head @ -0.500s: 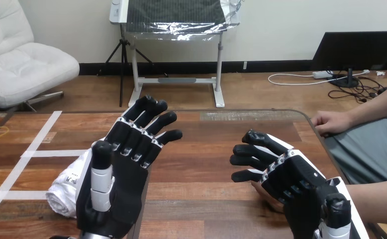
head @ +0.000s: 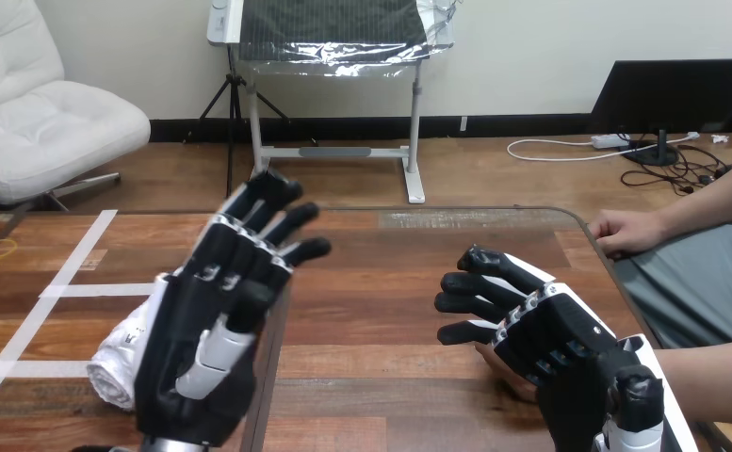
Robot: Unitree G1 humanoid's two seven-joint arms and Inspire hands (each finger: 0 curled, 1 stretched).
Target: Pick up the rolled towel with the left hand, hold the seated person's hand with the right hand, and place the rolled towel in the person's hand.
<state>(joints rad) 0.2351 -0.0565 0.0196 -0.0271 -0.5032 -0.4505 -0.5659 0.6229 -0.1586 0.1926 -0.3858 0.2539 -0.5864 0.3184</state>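
The rolled white cloth towel (head: pixel 117 358) lies at 8 o'clock on the brown wooden table (head: pixel 390 282), half hidden by the raised left hand (head: pixel 202 315), which is spread and empty. At 4 o'clock the right hand (head: pixel 555 344) covers the person's hand (head: pixel 490 363); I cannot tell whether it grips.

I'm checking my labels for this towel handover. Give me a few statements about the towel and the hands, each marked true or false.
1. The rolled towel lies on the table, at its left side. True.
2. The left hand has its fingers curled round the towel. False: the fingers are straight and spread, and the hand is raised in front of the towel.
3. The right hand is over the person's nearer hand. True.
4. The person's farther hand holds the towel. False: it rests empty at the table's far right edge, well away from the towel.
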